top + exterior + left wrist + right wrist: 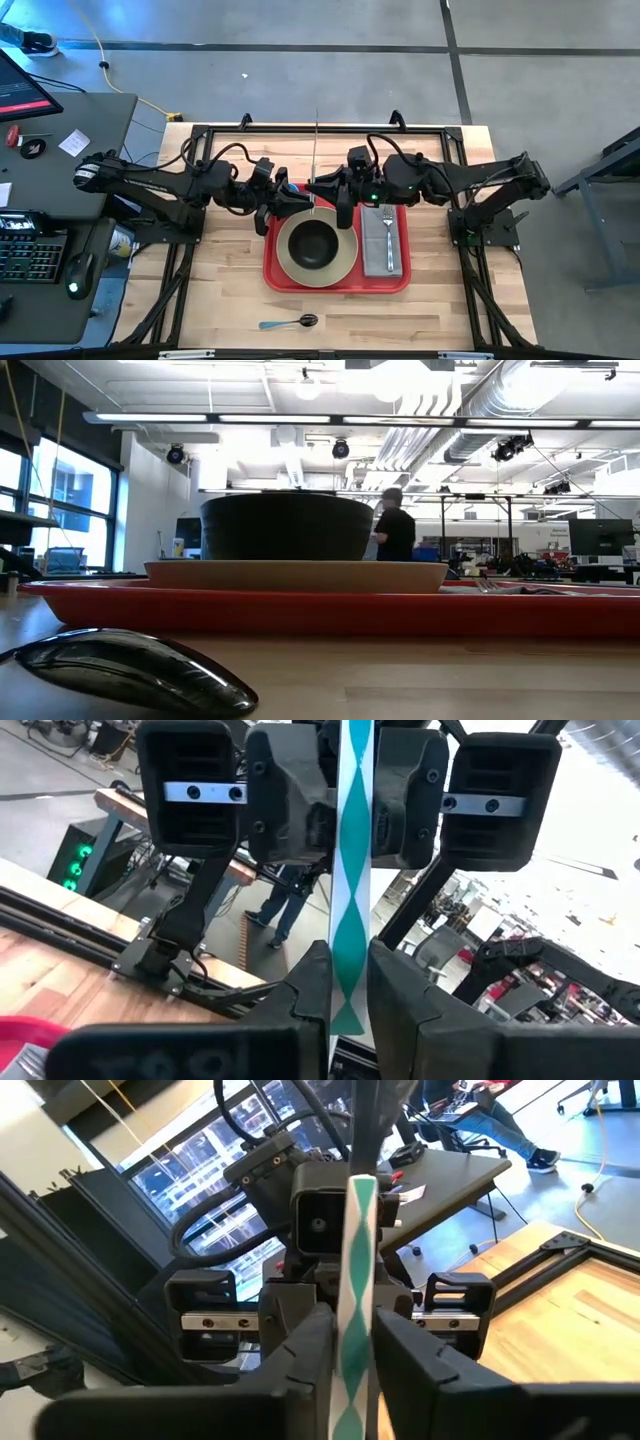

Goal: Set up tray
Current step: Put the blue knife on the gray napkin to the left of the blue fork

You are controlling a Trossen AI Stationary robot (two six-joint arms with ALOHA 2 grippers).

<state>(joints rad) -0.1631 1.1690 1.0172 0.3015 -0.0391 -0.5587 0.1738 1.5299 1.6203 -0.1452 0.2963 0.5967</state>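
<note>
The tray [337, 283] lay flat at the middle of the wooden table [220, 290], long side across. On its left part a beige plate [318, 268] was set, and a dark bowl [314, 243] was seated inside the plate, stacked so one footprint served both. On the tray's right part a grey napkin [381, 245] was laid lengthwise with a fork [389, 240] on top of it, so the cutlery was kept off the bare plastic. A spoon [290, 322] with a pale blue handle was left on the table in front of the tray, well apart from it, so that item was judged not yet placed.

Both arms were brought together above the tray's far edge. A long, thin teal-and-white patterned strip [350, 880], probably a wrapped straw or stick though the kind could not be told, was held roughly level between them. The left gripper [348, 982] was pinched on the strip, fingers pressed to either side of it. The right gripper [351, 1342] was seen with its fingers drawn in against the same strip; whether full pressure was on yet could not be told from the wrist view, but contact on both sides looked made. The two-handed hold was judged a handover or a pull-apart of the wrapper, with the strip kept roughly level so both sets of jaws could meet it from opposite sides. In the low view neither gripper was shown, only the tray, plate, bowl, napkin, fork and spoon.
</note>
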